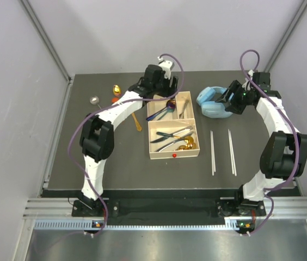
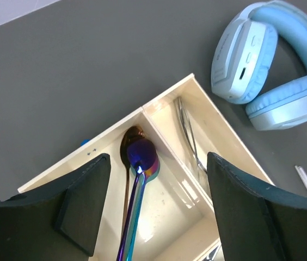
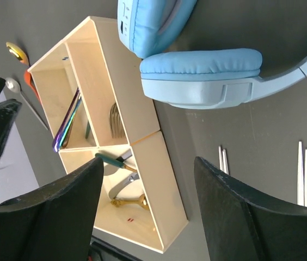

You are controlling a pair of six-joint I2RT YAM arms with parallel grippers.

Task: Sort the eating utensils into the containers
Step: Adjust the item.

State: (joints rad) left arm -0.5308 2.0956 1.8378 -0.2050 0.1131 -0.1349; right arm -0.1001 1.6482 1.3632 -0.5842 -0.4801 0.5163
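Observation:
The cream tray [image 1: 159, 156] sits mid-table. My left gripper [image 1: 166, 97] hangs open over its far-left small section, where an iridescent purple spoon [image 2: 141, 155] lies on a dark spoon [image 2: 129, 137], clear of both fingers [image 2: 83, 201]. A fork [image 2: 189, 136] lies in the neighbouring small section. Knives, a teal-handled piece and a gold spoon [image 1: 185, 143] fill the large section. Loose on the mat are a gold spoon [image 1: 117, 88], a silver spoon [image 1: 94, 100], an orange piece [image 1: 115, 100] and two pairs of chopsticks [image 1: 213, 152] [image 1: 231, 151]. My right gripper [image 1: 231, 100] is open and empty beside the headphones.
Light-blue headphones [image 1: 213, 102] lie just right of the tray's far end, below my right gripper [image 3: 145, 212]. In the right wrist view the tray's wall [image 3: 170, 201] shows between the fingers, with the chopsticks [image 3: 222, 160] to the right. Grey walls enclose the mat.

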